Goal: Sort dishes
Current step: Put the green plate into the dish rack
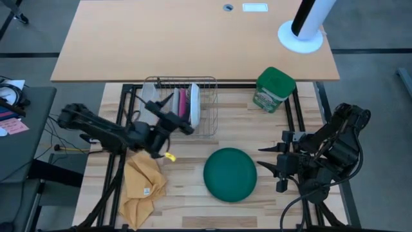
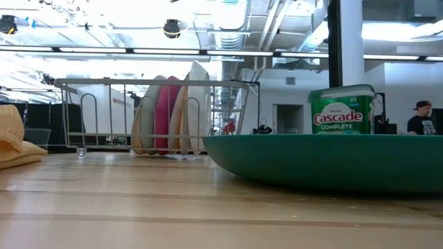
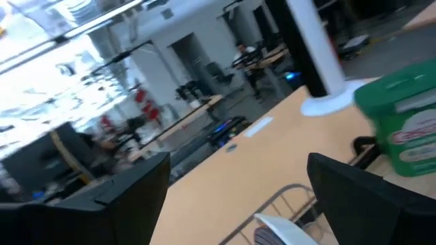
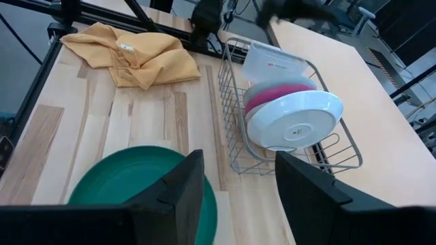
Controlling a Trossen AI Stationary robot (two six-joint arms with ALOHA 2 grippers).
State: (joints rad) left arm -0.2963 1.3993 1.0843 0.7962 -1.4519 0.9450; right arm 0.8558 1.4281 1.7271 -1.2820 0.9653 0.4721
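Wood table (image 1: 187, 206): small plates (image 1: 188, 103) stood racked in wire rack (image 1: 209, 122); green plate (image 1: 230, 174) lay unsorted; left gripper (image 1: 182, 122) & right gripper (image 1: 269, 160) both spread, empty.

An open-plan lab or workshop; exposed ceiling ducts (image 2: 228, 28), strip lights, rows of workbenches (image 3: 184, 116).

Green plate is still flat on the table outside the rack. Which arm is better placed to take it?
Probably the right. The right end effector sits open beside the green plate, fingers toward its rim. The left end effector is open at the wire rack, farther from the plate.
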